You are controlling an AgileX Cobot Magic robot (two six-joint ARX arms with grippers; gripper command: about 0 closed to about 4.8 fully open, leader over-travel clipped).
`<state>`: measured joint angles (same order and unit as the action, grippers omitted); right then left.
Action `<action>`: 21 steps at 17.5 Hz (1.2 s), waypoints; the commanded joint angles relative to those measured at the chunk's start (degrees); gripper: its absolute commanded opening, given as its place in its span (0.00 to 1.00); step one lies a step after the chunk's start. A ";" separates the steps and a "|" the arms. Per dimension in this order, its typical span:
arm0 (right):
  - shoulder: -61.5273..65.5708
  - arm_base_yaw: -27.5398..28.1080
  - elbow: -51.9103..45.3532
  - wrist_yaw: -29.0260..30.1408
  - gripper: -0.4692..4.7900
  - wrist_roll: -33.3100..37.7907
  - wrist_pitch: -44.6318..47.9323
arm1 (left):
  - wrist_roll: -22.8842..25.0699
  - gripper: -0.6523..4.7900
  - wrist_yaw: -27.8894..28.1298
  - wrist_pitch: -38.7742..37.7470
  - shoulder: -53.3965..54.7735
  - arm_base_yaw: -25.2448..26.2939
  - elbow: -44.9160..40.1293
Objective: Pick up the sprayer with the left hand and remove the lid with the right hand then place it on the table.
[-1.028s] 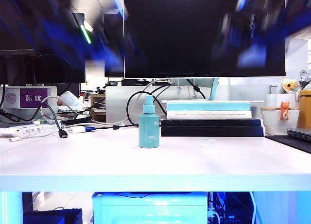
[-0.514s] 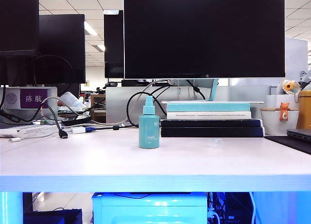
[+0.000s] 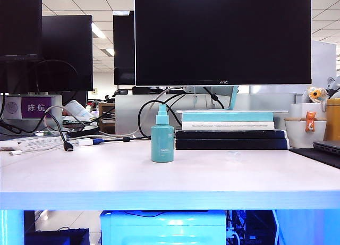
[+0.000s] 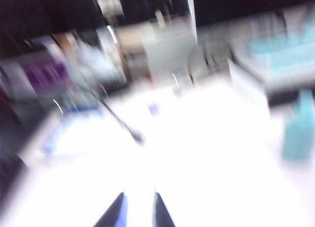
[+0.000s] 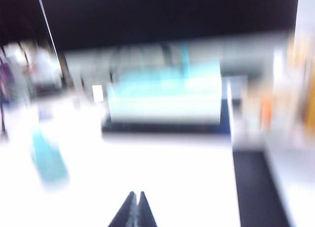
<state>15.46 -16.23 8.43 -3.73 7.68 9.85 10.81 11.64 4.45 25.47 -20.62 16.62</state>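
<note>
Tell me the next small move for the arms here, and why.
Probably none beyond settling both arms back. The sprayer stands upright on the table, its pump head bare, with a faint clear lid apparently lying to its right. The left gripper holds nothing, its jaws slightly apart. The right gripper is shut and empty. Both are away from the sprayer.

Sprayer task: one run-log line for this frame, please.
sprayer: upright on table, uncapped | lid: on table by books | left gripper: fingers slightly apart, empty | right gripper: fingers shut, empty

Both arms gone; lid seemingly rolled right.
</note>
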 commanded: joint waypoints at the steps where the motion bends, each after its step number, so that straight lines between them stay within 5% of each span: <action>1: -2.34 -0.11 -6.64 -1.36 0.08 3.50 1.14 | -2.91 0.22 -7.54 0.35 -0.20 0.00 -2.99; 7: -5.88 0.02 -7.93 -5.57 0.08 -3.78 2.62 | -4.02 0.11 -8.39 19.76 -3.23 0.04 -14.10; 12: -5.86 0.00 -7.96 -5.11 0.08 -2.67 -1.16 | -2.95 0.11 -11.30 18.21 -3.41 0.07 -16.22; 21: -5.88 0.00 -7.93 -5.20 0.08 -2.84 -1.60 | -5.29 0.11 -7.82 15.58 -3.41 0.04 -16.22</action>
<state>9.58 -16.21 0.67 -8.97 4.69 7.46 5.69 3.66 19.44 22.09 -20.62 0.36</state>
